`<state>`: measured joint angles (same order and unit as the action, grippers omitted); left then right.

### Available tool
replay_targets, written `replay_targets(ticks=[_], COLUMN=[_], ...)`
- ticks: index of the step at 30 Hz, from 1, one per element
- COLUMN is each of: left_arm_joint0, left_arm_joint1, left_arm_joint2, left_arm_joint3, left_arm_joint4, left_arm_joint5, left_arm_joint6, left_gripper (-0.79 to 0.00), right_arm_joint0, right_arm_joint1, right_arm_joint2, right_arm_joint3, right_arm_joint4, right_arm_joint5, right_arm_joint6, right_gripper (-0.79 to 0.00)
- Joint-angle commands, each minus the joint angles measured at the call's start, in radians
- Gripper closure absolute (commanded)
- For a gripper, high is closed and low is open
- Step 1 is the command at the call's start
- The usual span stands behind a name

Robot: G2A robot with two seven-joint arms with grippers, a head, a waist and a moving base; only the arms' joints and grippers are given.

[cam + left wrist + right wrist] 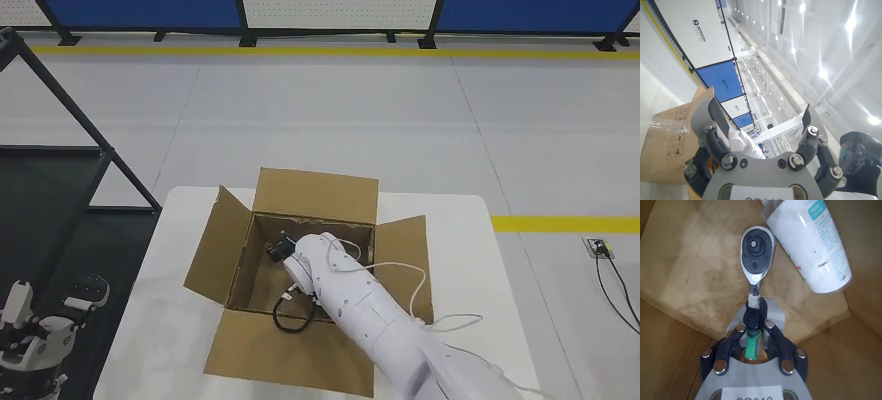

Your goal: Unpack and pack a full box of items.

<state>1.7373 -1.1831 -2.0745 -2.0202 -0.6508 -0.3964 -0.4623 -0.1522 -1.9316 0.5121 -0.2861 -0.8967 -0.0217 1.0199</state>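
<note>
A: L side status?
B: L gripper (762, 117) is seen spread, nothing held, beside box (318, 190).
A: R side?
B: R gripper (753, 313) is sunk in box, clamped on ratchet (757, 255) handle. White can (810, 247) is laid inside, just beside ratchet head.
</note>
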Motion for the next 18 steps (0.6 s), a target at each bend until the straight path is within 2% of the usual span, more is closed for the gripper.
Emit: replay_targets(ticks=[1, 11, 18], left_arm_joint0=[-0.001, -0.027, -0.047], left_arm_joint1=[-0.001, -0.003, -0.004], left_arm_joint2=[0.001, 0.022, 0.035], left_arm_joint3=[0.002, 0.002, 0.003], left_arm_joint4=[-0.001, 0.015, 0.028], left_arm_joint5=[0.001, 0.017, 0.030], left_arm_joint6=[-0.002, -0.017, -0.020], left_gripper=[-0.785, -0.785, -0.785], right_arm_joint0=[0.004, 0.015, -0.008], right_arm_joint1=[0.002, 0.042, 0.092], right_arm_joint2=[0.007, 0.058, 0.094], right_arm_joint3=[0.006, -0.014, -0.114], right_arm_joint4=[0.004, 0.021, -0.004], right_arm_joint5=[-0.010, -0.100, -0.104], right_arm_joint6=[-0.014, -0.116, -0.131], right_gripper=[0.000, 0.000, 0.000])
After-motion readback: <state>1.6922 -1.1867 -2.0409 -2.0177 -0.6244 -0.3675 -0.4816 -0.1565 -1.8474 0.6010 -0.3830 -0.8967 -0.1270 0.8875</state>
